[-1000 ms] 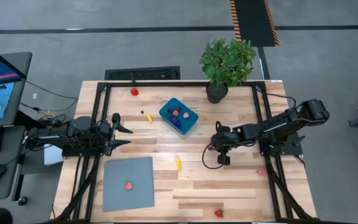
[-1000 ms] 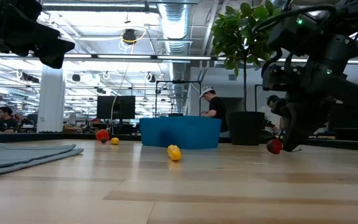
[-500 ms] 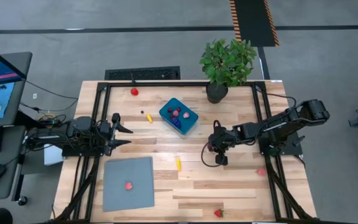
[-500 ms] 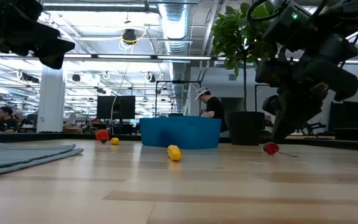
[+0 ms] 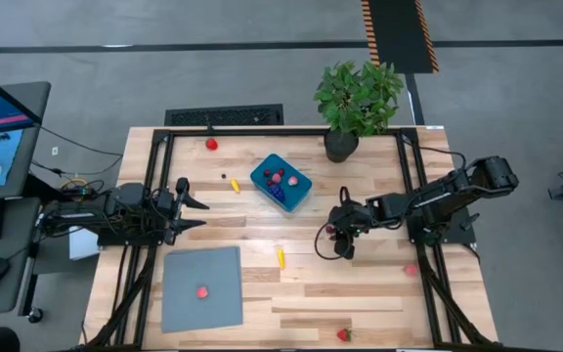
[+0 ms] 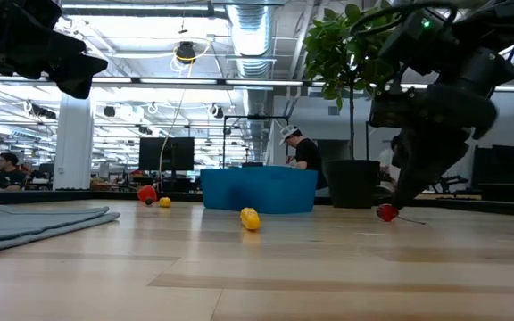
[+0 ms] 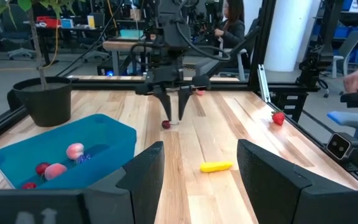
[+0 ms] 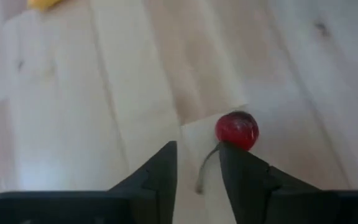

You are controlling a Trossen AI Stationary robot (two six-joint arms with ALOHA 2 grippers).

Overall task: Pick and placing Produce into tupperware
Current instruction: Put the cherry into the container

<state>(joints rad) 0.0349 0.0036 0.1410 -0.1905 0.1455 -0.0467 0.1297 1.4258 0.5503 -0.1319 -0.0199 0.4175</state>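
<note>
A few produce pieces already lie in the tupperware [image 5: 281, 182] — most remain scattered on the tabletop [image 5: 360, 293]. The right end effector [image 5: 337, 238], fingers parted, straddles a cherry's [image 8: 237, 129] stem; left end effector [image 5: 194, 207] waits open.

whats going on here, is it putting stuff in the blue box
The right pincer sits low over the wooden table, its tips just beside a small red cherry that lies on the wood, not gripped. The teal tupperware already holds a few pieces. The left pincer waits open at its side; more produce lies scattered around.
</note>
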